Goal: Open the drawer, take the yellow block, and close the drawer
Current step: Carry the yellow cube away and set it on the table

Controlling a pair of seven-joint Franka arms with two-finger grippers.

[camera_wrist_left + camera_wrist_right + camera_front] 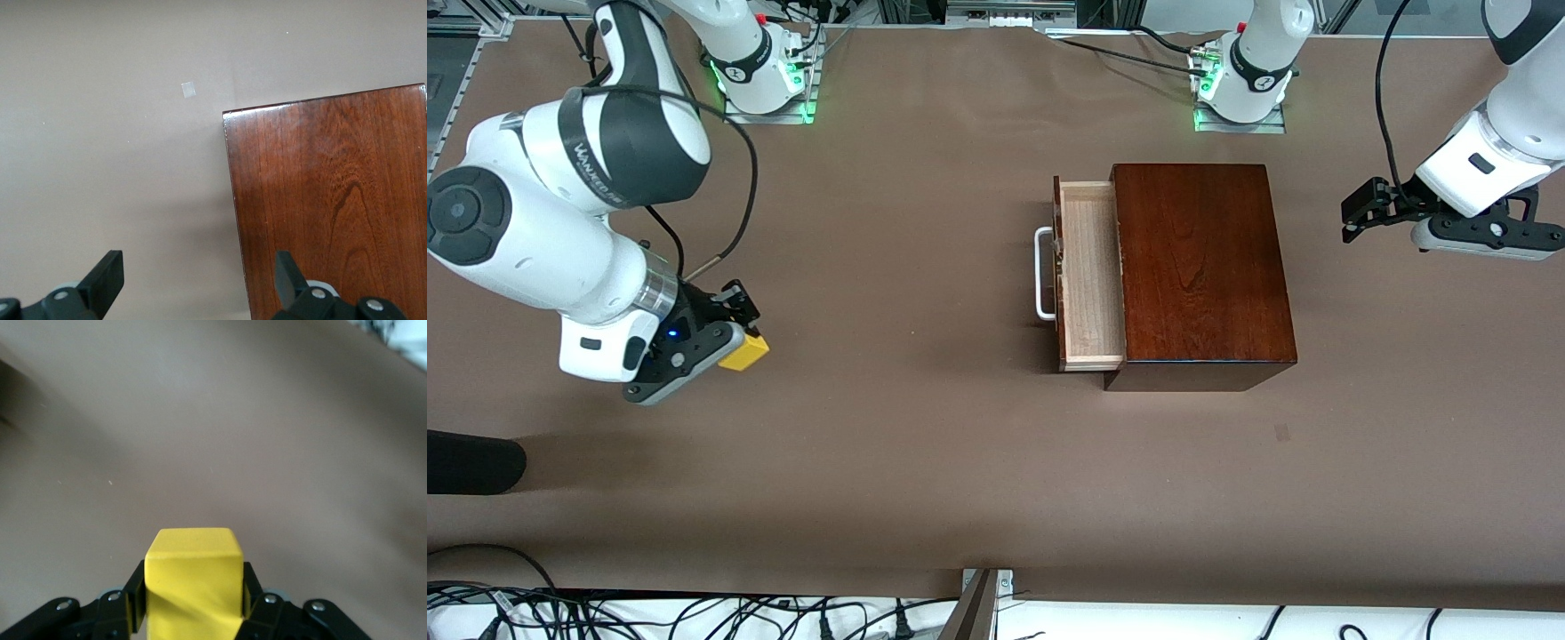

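Now right claw pinches yellow block over surface near right arm's edge. Drawer pulled out of box. Left claw spread, waiting over left arm's edge.

The wooden box sits on the table toward the left arm's end, with its drawer pulled out toward the right arm's end and the handle on the drawer's front. The right gripper is over the table at the right arm's end, well apart from the box, with the yellow block clamped between its fingers. The left gripper hangs spread over the table just beside the box, at the left arm's end.
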